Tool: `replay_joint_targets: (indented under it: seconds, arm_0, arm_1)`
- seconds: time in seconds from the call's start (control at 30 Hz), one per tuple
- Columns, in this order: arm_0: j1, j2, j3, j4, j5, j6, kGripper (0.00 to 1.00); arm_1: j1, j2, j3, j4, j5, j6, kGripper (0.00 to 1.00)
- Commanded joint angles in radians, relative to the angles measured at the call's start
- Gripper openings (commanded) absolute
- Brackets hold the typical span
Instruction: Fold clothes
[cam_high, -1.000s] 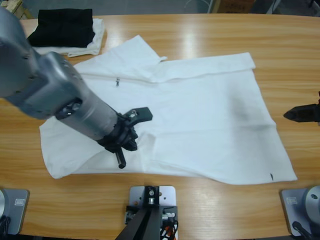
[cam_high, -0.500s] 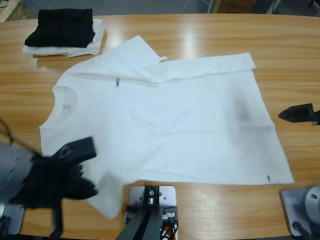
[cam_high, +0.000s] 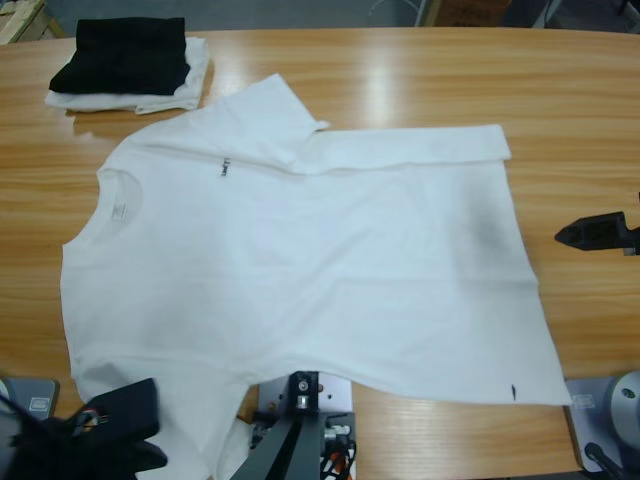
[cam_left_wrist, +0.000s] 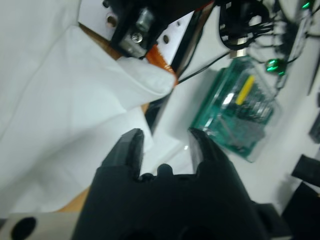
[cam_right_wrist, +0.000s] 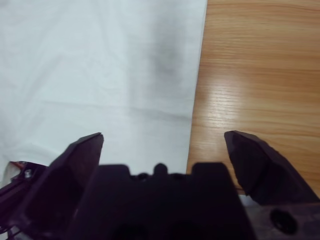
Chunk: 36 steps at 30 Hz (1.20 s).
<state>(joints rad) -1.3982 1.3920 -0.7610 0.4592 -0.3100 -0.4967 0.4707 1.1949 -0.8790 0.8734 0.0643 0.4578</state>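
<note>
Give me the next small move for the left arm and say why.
Probably bring the left pincer back over the T-shirt to its near sleeve. The pincer is open and empty past the table's front edge, and that sleeve hangs off the table; the far sleeve still sticks out.

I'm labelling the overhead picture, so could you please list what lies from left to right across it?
Black folded garment on a white folded one, then the white T-shirt, then the right hand at the right edge.
</note>
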Motion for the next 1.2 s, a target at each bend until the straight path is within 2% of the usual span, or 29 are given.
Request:
replay_joint_targets:
  seconds: [0.03, 0.1, 0.23, 0.4, 0.53, 0.83, 1.2]
  arm_0:
    - [0.012, -0.066, 0.069, 0.187, 0.280, -0.196, 0.977]
    - [0.055, 0.004, 0.052, 0.187, 0.317, -0.238, 0.977]
    - [0.251, 0.163, -0.043, 0.185, 0.327, -0.387, 0.991]
    - [0.505, 0.351, -0.149, 0.185, 0.330, -0.412, 0.994]
    - [0.636, 0.452, -0.182, 0.186, 0.313, -0.416, 0.994]
    - [0.663, 0.545, -0.230, 0.185, 0.312, -0.376, 0.996]
    - [0.699, 0.595, -0.283, 0.185, 0.305, -0.336, 0.996]
  arm_1:
    - [0.011, 0.009, 0.020, -0.030, 0.004, 0.006, 0.987]
    - [0.011, 0.012, 0.010, -0.044, 0.001, 0.002, 0.997]
    - [0.011, 0.124, -0.047, -0.033, -0.002, 0.025, 1.000]
    - [0.011, 0.377, -0.162, -0.023, -0.053, 0.038, 1.000]
    - [0.019, 0.487, -0.213, -0.028, -0.052, 0.040, 1.000]
    - [0.032, 0.714, -0.226, -0.135, 0.008, 0.051, 1.000]
    - [-0.012, 0.883, -0.331, -0.140, 0.010, 0.016, 0.991]
